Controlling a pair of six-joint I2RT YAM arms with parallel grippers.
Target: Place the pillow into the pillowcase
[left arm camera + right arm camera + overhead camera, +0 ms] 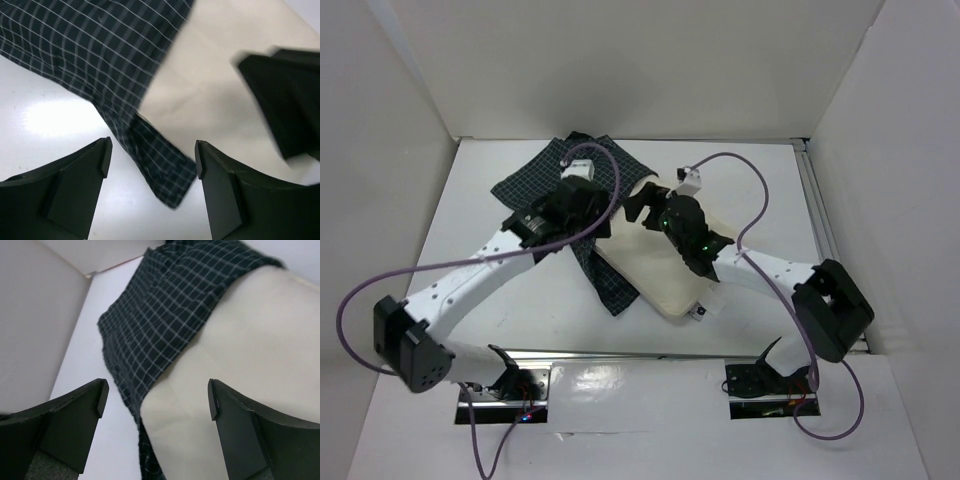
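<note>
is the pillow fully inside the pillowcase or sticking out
Sticking out: most of the cream pillow lies bare, and the checked pillowcase covers only its far end. How deep it goes in, cannot tell.

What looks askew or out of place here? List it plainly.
The pillowcase lies crumpled and crooked over only the far end of the pillow. Most of the cream pillow is bare, and a loose strip of the case trails along its left side on the table.
</note>
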